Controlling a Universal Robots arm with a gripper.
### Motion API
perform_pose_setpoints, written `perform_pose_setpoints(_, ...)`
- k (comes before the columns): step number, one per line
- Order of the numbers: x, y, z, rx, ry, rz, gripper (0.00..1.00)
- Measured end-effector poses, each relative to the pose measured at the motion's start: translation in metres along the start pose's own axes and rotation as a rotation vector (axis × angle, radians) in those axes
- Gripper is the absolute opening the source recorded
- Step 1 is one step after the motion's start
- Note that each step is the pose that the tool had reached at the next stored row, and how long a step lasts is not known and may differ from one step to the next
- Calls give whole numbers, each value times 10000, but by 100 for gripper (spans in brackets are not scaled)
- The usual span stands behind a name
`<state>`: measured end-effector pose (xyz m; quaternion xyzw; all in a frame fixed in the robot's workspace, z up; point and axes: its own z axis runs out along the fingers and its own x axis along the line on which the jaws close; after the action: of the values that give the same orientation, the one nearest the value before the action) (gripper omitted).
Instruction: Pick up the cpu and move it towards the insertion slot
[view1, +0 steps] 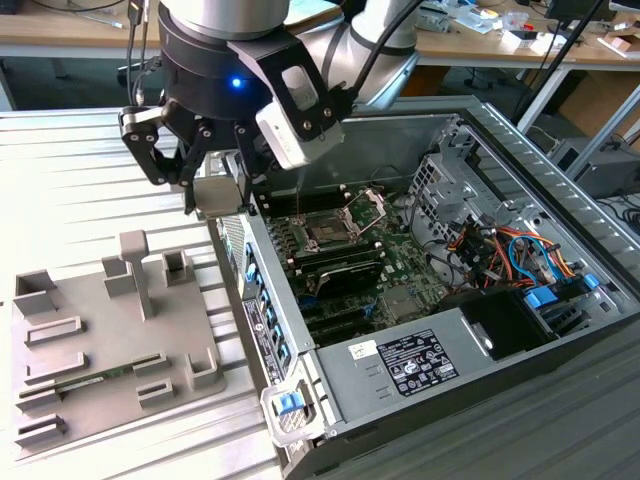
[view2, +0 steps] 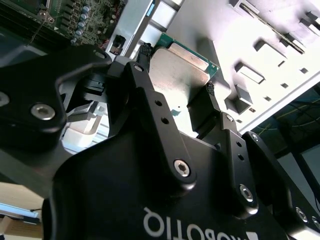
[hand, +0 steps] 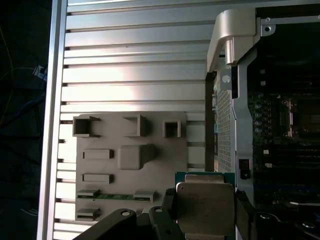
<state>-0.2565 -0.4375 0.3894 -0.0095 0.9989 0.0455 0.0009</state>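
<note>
Pick done: gripper (view2: 177, 71) clamped on the cpu (hand: 205, 210), clear of the grey fixture (view1: 95, 335), over the PC case (view1: 262, 300) edge. Insertion slot (view1: 325, 232) not reached.

Bright daylight; glare on ribbed table (hand: 130, 75); soft sheen on cpu (view2: 177, 70); case interior (hand: 295, 65) dark

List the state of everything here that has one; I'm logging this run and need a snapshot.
gripper: shut on the cpu.
cpu: clamped by two opposite edges, lifted, outside the computer case, not yet at the slot.
insertion slot: looks empty, bracket hinged up.
memory stick: lying in the gray fixture.
computer case: side open, board exposed.
</note>
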Motion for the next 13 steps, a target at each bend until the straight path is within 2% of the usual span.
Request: perform_pose_setpoints(13, -119, -2, 0, 0, 0, -1, 55)
